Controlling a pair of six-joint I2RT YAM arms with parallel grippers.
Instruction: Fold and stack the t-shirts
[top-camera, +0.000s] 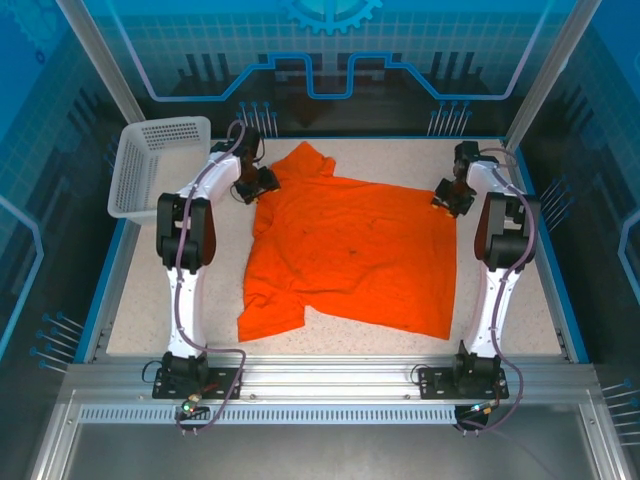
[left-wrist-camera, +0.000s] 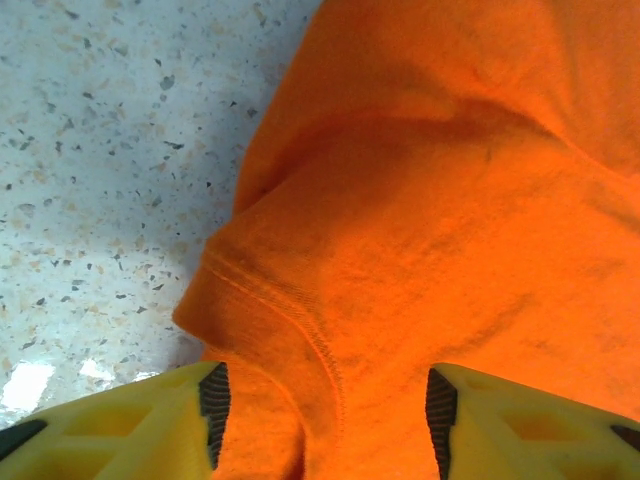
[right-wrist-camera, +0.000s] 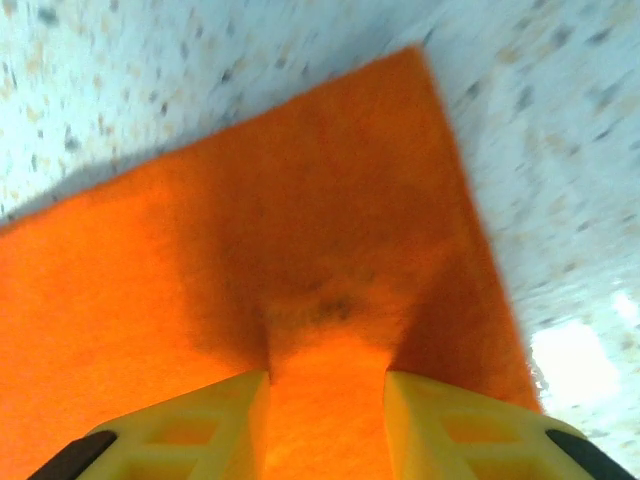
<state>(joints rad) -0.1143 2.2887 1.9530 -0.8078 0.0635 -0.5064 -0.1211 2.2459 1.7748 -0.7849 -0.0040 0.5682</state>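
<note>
Now the left hand (left-wrist-camera: 325, 400) is straddling a hemmed fold of the orange t-shirt (left-wrist-camera: 450, 200), its jaws standing roughly half apart. Cloth is filling the gap, but I cannot tell whether it is being squeezed. The right hand (right-wrist-camera: 327, 390) is pinching the shirt near a corner, its jaws narrowed onto a ridge of fabric that is puckering towards them. From overhead, the left hand is sitting at the shirt's upper-left edge, by a sleeve, and the right hand at its upper-right corner. The t-shirt is lying spread, somewhat rumpled, across the middle of the speckled bench (top-camera: 225, 250). A white perforated basket (top-camera: 160, 165) is resting at the upper left of the frame, apart from the cloth.
</note>
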